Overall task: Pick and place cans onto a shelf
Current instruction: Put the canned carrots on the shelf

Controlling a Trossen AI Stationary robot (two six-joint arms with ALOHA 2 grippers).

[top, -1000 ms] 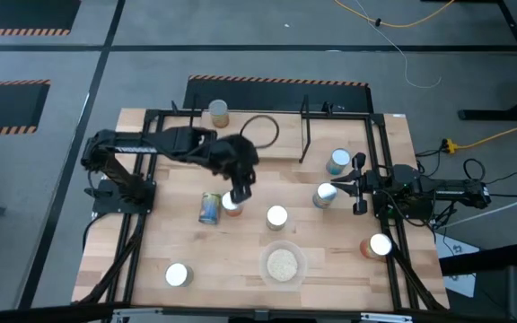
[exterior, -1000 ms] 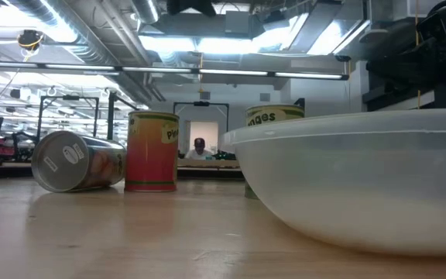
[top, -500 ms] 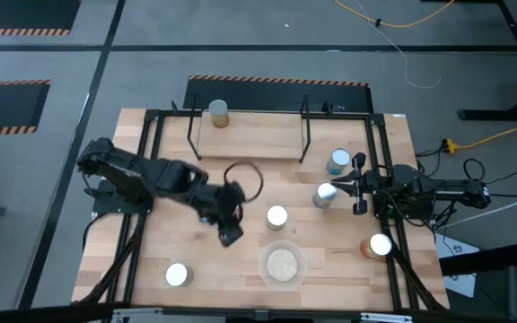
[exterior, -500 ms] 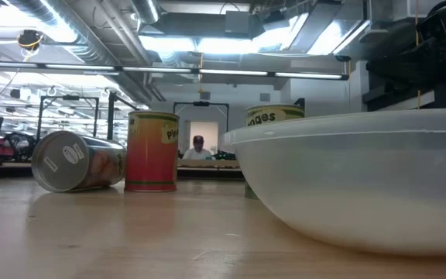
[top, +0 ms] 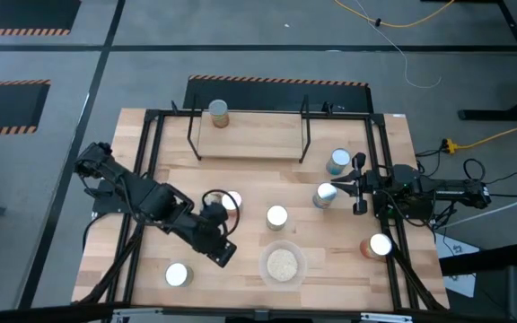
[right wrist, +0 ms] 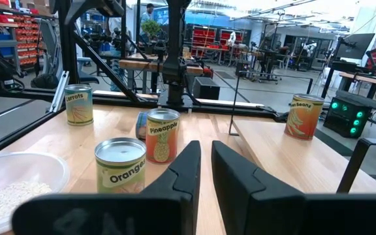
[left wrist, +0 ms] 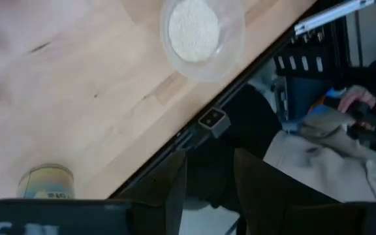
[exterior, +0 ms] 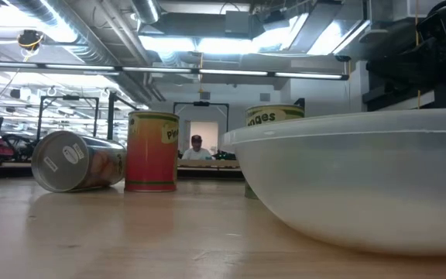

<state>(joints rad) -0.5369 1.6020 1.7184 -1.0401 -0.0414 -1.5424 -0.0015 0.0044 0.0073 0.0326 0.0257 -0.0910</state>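
Several cans stand on their bases on the wooden table: one (top: pixel 232 202) beside my left arm, one (top: pixel 276 216) at the middle, two (top: pixel 337 161) (top: pixel 324 195) by my right gripper, one (top: pixel 380 244) at the near right and one (top: pixel 178 274) at the near left. One can (top: pixel 218 112) stands on the shelf (top: pixel 249 135). Another can (exterior: pixel 76 161) lies on its side. My left gripper (top: pixel 225 258) is open and empty above the near middle of the table. My right gripper (top: pixel 353 185) is slightly open and empty at the right, beside a can.
A clear bowl of pale grains (top: pixel 282 264) stands near the table's near edge, right of my left gripper; it fills the right of the low view (exterior: pixel 362 178). Black frame rails (top: pixel 146 179) run along both sides of the table. A person (left wrist: pixel 344 150) shows beyond the near edge.
My left arm has drawn back from the can beside the lying one and swung its gripper toward the table's near edge, a little to the left. The cans stand as they did before.
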